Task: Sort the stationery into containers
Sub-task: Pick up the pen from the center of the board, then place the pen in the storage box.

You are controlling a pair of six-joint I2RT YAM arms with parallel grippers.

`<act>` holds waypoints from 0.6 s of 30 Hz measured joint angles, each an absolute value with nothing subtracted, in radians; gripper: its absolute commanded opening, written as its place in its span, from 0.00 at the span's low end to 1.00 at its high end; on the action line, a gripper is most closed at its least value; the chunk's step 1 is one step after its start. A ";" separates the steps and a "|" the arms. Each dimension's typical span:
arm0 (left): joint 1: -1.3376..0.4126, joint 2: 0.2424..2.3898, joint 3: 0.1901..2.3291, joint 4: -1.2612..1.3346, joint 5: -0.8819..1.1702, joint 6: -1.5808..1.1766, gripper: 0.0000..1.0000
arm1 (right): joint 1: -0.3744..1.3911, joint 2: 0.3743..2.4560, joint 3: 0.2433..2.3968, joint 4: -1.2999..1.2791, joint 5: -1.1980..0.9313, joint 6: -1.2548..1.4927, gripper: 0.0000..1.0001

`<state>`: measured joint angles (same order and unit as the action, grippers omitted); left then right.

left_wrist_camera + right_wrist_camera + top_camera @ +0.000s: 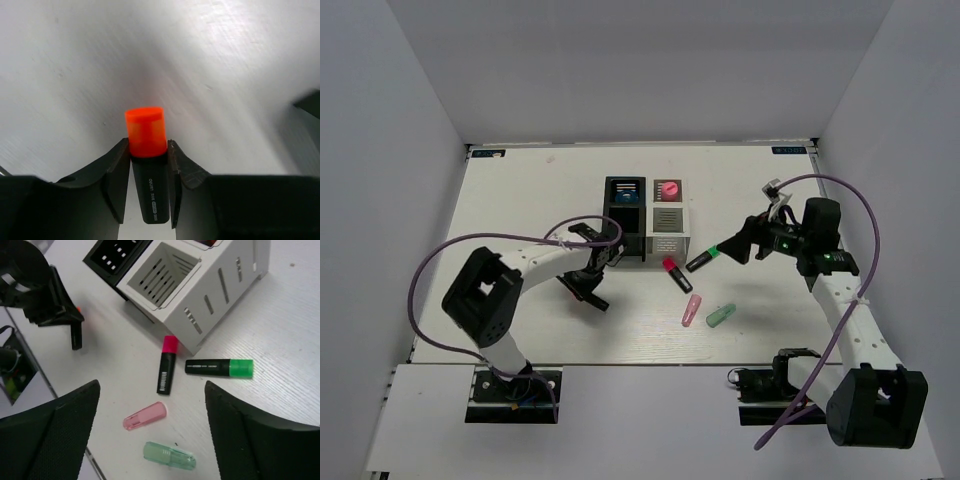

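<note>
My left gripper (pixel 146 150) is shut on a black marker with an orange cap (pixel 146 132), held over bare table; it sits just left of the black organiser (pixel 625 225) in the top view (pixel 592 285). My right gripper (pixel 151 385) is open and empty, hovering above a red-capped marker (pixel 167 367), a green-capped marker (pixel 218 367), a pink capsule (pixel 145 415) and a mint-green capsule (pixel 169 455) lying in front of the white organiser (pixel 225 285). A blue pot (pixel 625 190) sits in the black organiser's far cell, a pink item (pixel 667 189) in the white one's.
White walls enclose the table on three sides. Purple cables loop over both arms (pixel 450 250). The left gripper and its marker show at the upper left of the right wrist view (pixel 55 305).
</note>
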<state>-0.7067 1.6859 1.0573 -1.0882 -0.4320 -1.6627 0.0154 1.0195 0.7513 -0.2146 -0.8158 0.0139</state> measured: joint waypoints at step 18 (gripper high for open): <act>-0.820 1.497 1.291 -0.424 -0.794 -0.363 0.00 | -0.026 1.138 0.786 -0.426 -1.239 -0.296 0.00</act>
<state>-0.8204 1.4971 1.2915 -0.4236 -0.7944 -0.3634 -0.0261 1.1381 0.7864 -0.4255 -1.2388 -0.2958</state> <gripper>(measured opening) 0.421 0.024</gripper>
